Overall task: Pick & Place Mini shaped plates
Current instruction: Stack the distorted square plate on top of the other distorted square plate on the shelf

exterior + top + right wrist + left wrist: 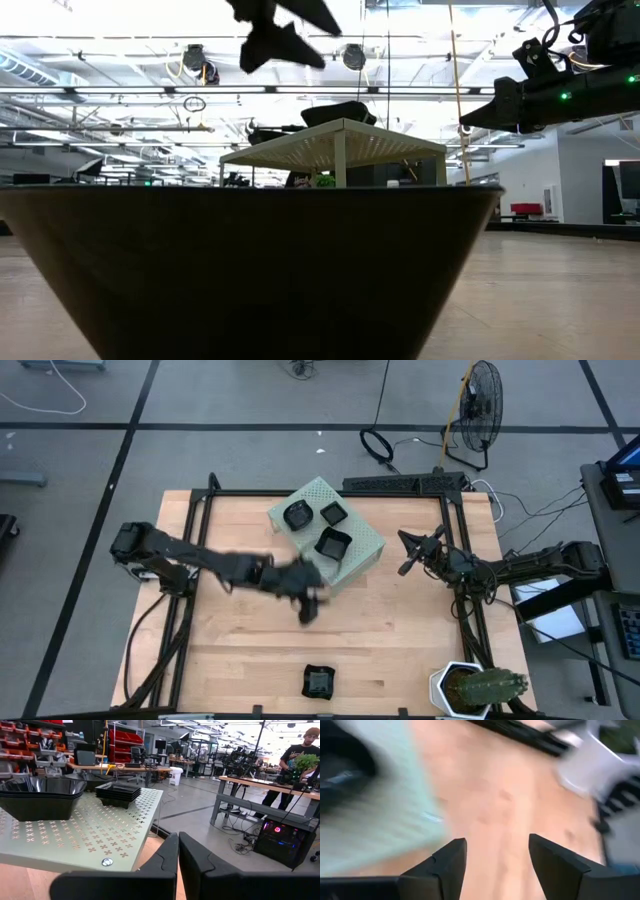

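Three stacks of black mini shaped plates (297, 514), (333, 513), (333, 543) rest on top of a pale green perforated box (365, 540) at the table's far middle. One more black plate (318, 682) lies alone on the wood near the front edge and fills the foreground of the low view (250, 270). My left gripper (308, 610) hangs open above the table just in front of the box's near corner; nothing is between its fingers (497, 845). My right gripper (408, 552) waits shut to the right of the box (178, 836).
A potted plant in a white pot (470, 688) stands at the near right corner. A black frame (205, 500) borders the table. Bare wood (400, 640) lies between the box and the lone plate. A person stands in the room beyond, seen in the right wrist view.
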